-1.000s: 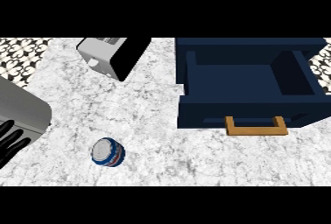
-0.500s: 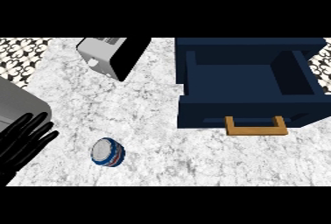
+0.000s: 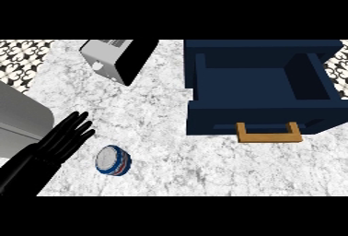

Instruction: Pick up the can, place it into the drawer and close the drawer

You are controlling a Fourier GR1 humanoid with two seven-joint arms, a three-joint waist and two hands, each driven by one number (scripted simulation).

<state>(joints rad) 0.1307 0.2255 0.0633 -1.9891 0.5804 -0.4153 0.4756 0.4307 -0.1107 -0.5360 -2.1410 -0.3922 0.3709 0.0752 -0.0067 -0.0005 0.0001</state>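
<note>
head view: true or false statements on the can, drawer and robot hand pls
1. The drawer is open. True.
2. The can is in the drawer. False: it lies on the counter, left of the drawer.
3. The left robot hand is curled round the can. False: its fingers are straight, beside the can.
4. The drawer's handle is tan. True.
</note>
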